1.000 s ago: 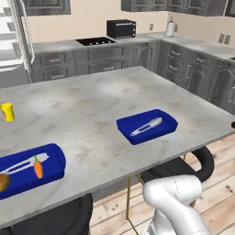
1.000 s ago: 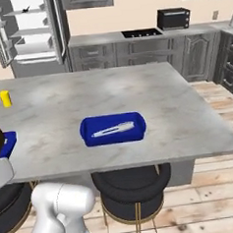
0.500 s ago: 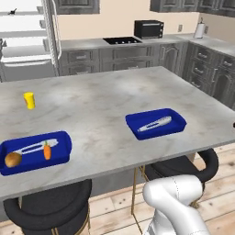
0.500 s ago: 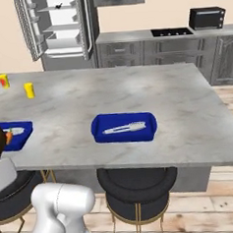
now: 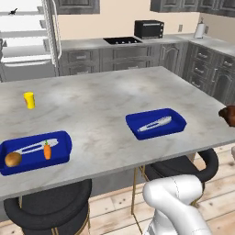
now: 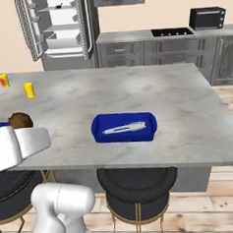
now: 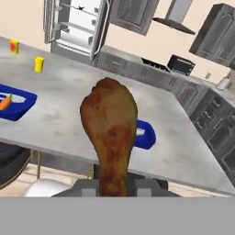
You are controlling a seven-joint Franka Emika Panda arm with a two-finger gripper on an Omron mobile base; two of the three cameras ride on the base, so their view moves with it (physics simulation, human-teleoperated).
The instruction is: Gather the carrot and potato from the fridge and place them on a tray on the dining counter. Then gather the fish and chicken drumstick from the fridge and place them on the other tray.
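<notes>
While pincer [image 7: 114, 182] grips drumstick [image 7: 110, 128], yellow cup [image 5: 29, 100] stands well apart from trays [image 5: 156, 124].

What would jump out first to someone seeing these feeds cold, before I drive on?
The chicken drumstick looms in the hand view, its thin end clamped in the shut gripper. On the grey dining counter sit two blue trays: the left tray holds a potato and a carrot, the right tray pale tongs. Behind, the fridge stands open.
</notes>
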